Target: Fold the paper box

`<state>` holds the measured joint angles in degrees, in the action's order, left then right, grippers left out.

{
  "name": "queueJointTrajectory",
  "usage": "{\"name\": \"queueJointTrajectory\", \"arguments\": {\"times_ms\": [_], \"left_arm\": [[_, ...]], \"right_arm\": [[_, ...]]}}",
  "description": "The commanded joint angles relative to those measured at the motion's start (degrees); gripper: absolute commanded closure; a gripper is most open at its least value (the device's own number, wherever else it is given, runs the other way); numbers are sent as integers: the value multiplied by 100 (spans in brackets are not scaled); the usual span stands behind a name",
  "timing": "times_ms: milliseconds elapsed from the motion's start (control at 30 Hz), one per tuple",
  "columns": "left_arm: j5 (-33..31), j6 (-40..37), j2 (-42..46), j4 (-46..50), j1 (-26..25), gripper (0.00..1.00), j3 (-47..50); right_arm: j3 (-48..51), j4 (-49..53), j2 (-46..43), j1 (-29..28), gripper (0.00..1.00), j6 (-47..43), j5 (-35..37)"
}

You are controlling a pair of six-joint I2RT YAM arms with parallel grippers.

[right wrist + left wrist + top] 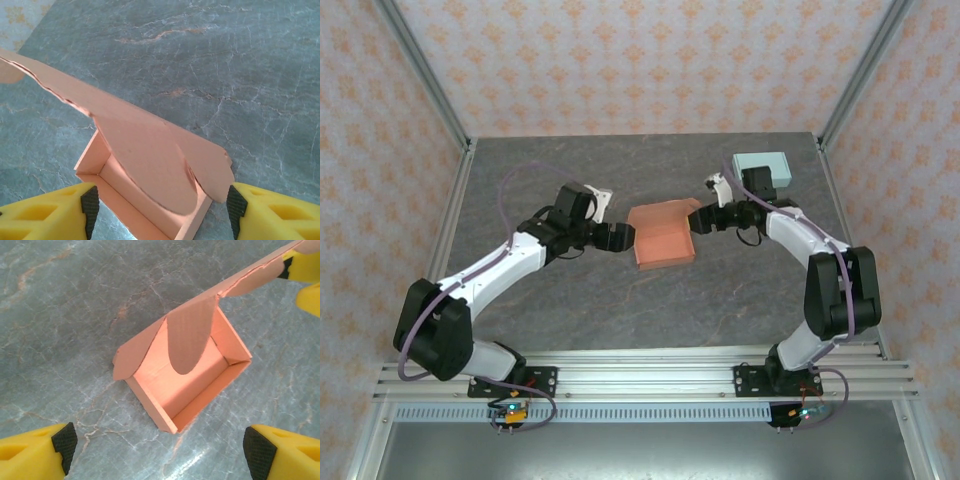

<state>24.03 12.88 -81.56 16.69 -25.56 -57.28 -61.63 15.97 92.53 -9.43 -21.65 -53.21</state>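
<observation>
The orange paper box [662, 238] lies mid-table as an open tray, with its lid half raised and a rounded flap hanging inward [190, 340]. My left gripper [618, 238] is just left of it. In the left wrist view this gripper [160, 447] stands open, its pads [62, 442] wide apart with bare table between them and the box's corner [172, 427] just ahead. My right gripper [705, 220] is at the box's right end. It is open [162, 206], straddling the tray's end under the lid [145, 150], with the right pad [235, 205] close beside a flap corner.
A pale blue box [761, 167] stands at the back right corner, just behind the right arm. The grey marbled table [620, 310] is bounded by metal frame posts and patterned walls. The right gripper's yellow fingers [302, 270] show beside the lid's far edge in the left wrist view.
</observation>
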Motion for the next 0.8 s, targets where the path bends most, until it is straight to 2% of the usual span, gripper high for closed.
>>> {"name": "queueJointTrajectory", "arguments": {"times_ms": [0,67,233,400,600,767], "left_arm": [[-614,-244,-312,-63,0,13,-503],[-578,-295,-541,-2,-18,19,-701],[-286,-260,-940,117,-68,38,-1010],[-668,-187,-1043,376,-183,54,-1111],[-1086,-159,-1251,737,-185,67,-1334],[-724,158,-1513,748,-178,79,-1580]], "right_arm": [[-391,249,144,-101,34,-423,-149],[-571,546,274,-157,43,-538,-120],[-737,742,382,-311,55,-464,22],[-803,785,370,-459,71,143,552],[-412,361,63,-766,72,1341,1237],[-106,-169,-117,-955,78,2338,1622]]}}
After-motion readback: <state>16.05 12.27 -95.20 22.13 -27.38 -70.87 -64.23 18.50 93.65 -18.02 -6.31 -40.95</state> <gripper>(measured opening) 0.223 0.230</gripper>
